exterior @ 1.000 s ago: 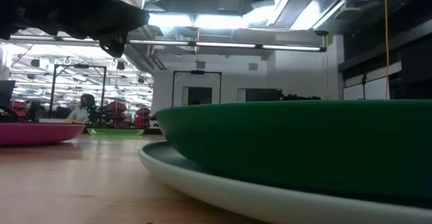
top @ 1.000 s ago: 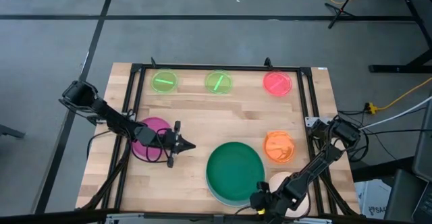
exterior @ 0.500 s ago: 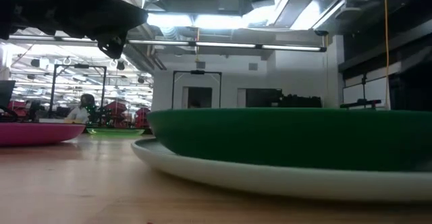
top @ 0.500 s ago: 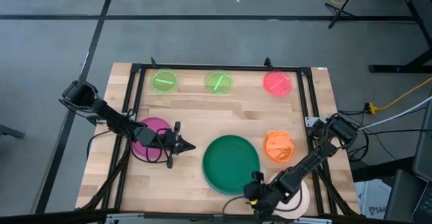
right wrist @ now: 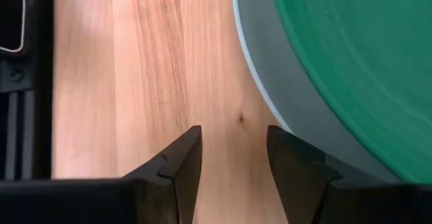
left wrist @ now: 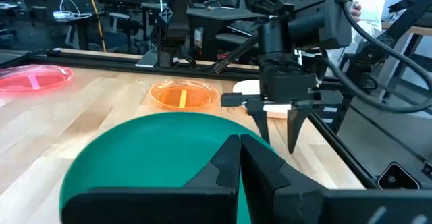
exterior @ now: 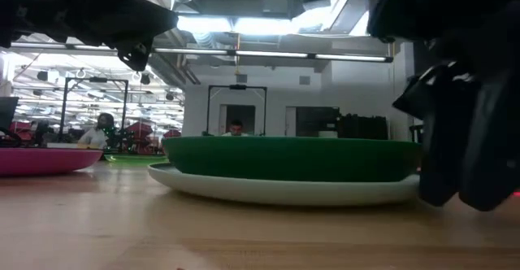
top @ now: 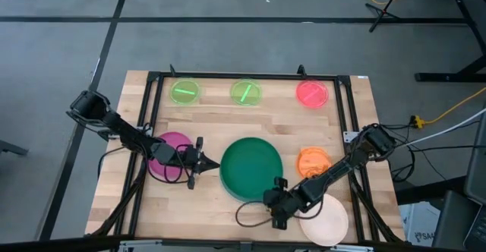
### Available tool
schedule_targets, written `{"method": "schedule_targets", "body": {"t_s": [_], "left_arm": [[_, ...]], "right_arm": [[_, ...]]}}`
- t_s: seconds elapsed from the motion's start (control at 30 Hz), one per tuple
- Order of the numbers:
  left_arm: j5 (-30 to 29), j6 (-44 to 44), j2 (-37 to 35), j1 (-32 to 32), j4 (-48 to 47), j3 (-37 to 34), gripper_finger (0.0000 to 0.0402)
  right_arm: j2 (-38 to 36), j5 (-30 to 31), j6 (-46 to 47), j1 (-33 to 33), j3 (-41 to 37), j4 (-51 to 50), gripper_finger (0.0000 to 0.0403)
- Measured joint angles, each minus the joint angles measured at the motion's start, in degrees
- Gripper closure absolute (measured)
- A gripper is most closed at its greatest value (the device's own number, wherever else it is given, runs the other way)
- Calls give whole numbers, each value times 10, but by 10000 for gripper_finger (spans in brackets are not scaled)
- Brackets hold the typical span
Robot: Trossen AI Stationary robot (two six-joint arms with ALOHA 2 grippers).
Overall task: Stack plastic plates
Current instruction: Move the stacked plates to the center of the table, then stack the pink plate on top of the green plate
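Note:
The large dark green plate (top: pixel 250 168) lies inside the light blue plate (exterior: pixel 284 193) near the table's middle. My right gripper (top: pixel 273 203) stands open at the near right rim of this stack, slanting down, with only bare wood between its fingers (right wrist: pixel 234 133). My left gripper (top: pixel 211 163) is shut and holds nothing. It points level at the stack's left side, above the magenta plate (top: pixel 171 147). The peach-cream plate (top: pixel 325 220), the orange plate (top: pixel 313 163), two lime-green plates (top: pixel 184 92) (top: pixel 245 92) and the red-pink plate (top: pixel 312 93) lie flat on the wood. My right gripper has the outer side of one finger (right wrist: pixel 297 173) against the light blue plate's rim (right wrist: pixel 264 96), at the stack's near right side. The fingers slant down from the table's right. That finger hides the exact spot of touch. Both plates rest flat on the table.
A black frame (top: pixel 243 76) borders the work area along the far, left and right sides. A dark cable loop (top: pixel 250 215) hangs from my right arm near the front edge. Bare wood shows between the stack and the far row of small plates.
My right gripper has swept toward the table's left and far side, its fingers staying open. The green plate and the light blue plate under it have slid along the table the same way, closer to my left gripper. The peach-cream plate now shows almost whole.

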Motion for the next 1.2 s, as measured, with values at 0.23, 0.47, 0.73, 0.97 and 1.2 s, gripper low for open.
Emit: {"method": "schedule_targets", "body": {"t_s": [0.23,0.47,0.73,0.97,1.2], "left_arm": [[0,-3,0,-3,0,0,395],[-2,-3,0,-13,0,0,395],[-8,-4,0,-15,1,0,395],[-8,-5,0,-16,1,0,395],[-9,-10,0,-25,1,0,395]], "right_arm": [[-55,-7,-13,0,0,-52,238],[-143,75,-14,13,0,-151,238],[-200,133,16,16,0,-287,238],[-228,146,50,16,-1,-392,238],[-280,136,111,16,-54,-398,238]]}}
